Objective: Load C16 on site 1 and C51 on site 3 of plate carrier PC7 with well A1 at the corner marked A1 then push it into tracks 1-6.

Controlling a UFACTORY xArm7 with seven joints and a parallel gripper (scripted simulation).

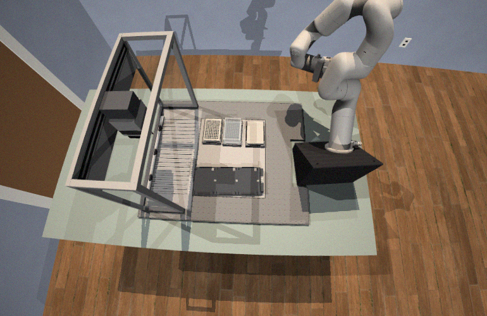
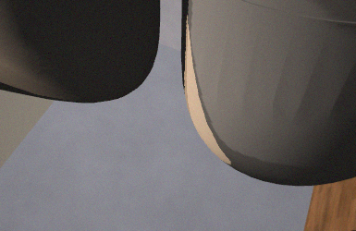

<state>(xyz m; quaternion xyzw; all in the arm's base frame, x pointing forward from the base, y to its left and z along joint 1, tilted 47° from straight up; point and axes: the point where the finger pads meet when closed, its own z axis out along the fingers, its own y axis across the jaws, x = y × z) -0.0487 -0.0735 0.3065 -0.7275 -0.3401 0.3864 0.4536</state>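
The dark plate carrier PC7 (image 1: 228,181) lies on the apron in front of the rails (image 1: 175,156), and its three sites are empty. Three plates stand in a row of nests beside it: C16 (image 1: 255,133), white, nearest the arm's base; C51 (image 1: 232,130), bluish, in the middle; C15 (image 1: 212,130), with visible wells, nearest the rails. My gripper (image 1: 319,69) is open and empty. It is high above the deck, tucked against the folded arm and far from all the plates. The wrist view shows only my own arm links (image 2: 279,88), the wall and a bit of floor.
The instrument's tall open frame (image 1: 132,111) stands over the rails at the left, with a dark box (image 1: 121,111) inside it. The arm's black base (image 1: 333,164) sits at the right of the deck. A dark patch (image 1: 294,121) lies on the deck to the right of the nests.
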